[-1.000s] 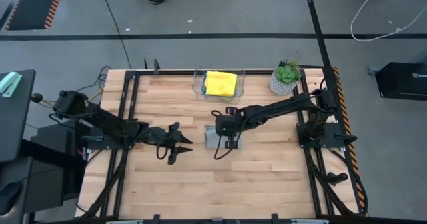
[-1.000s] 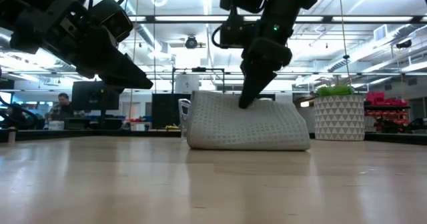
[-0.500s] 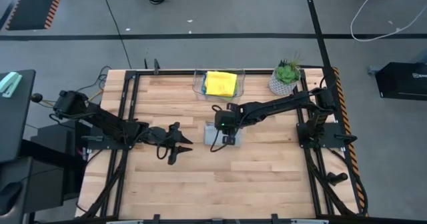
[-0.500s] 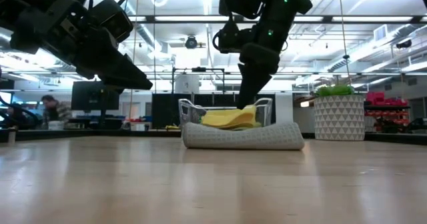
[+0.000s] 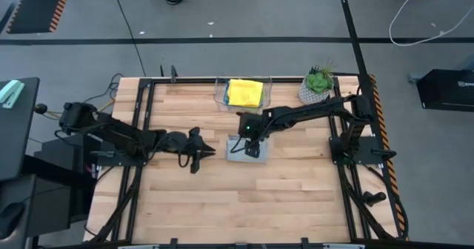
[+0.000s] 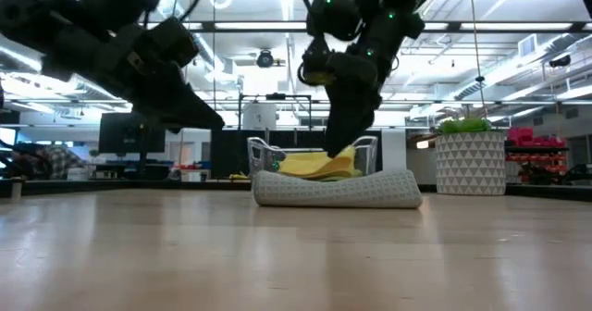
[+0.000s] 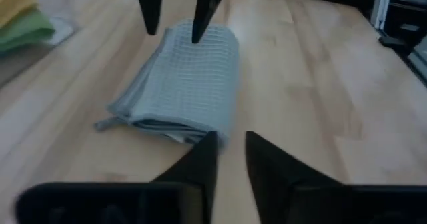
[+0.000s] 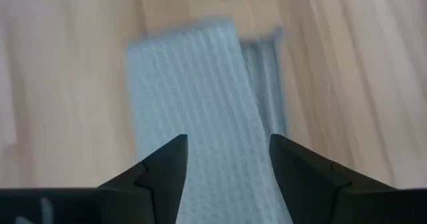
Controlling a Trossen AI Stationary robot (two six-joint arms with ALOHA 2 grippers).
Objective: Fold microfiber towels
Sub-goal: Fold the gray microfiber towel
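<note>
A grey microfiber towel [image 5: 237,156] lies folded into a small rectangle, flat on the wooden table near its middle. My right gripper [image 8: 227,154] hangs open just above the towel [image 8: 193,84], fingers pointing steeply down, clear of the cloth in the low view [image 6: 340,154]. My left gripper [image 7: 230,144] hovers above the table to the towel's left [image 5: 204,154], pointing at the towel [image 7: 187,77], its fingers a narrow gap apart with nothing between them. A yellow towel [image 5: 245,93] lies in a clear bin at the far edge, and a green one [image 7: 23,27] shows beside it.
The clear bin [image 5: 219,93] stands at the table's far edge behind the grey towel. A potted plant in a white patterned pot [image 5: 318,87] stands at the far right. Bare wood stretches across the near half of the table [image 5: 244,204].
My right gripper has opened and let go of the grey towel's raised top layer, which has dropped so the towel lies low and flat. The gripper has then drawn a little toward the far edge. My left gripper has swung a little toward the towel.
</note>
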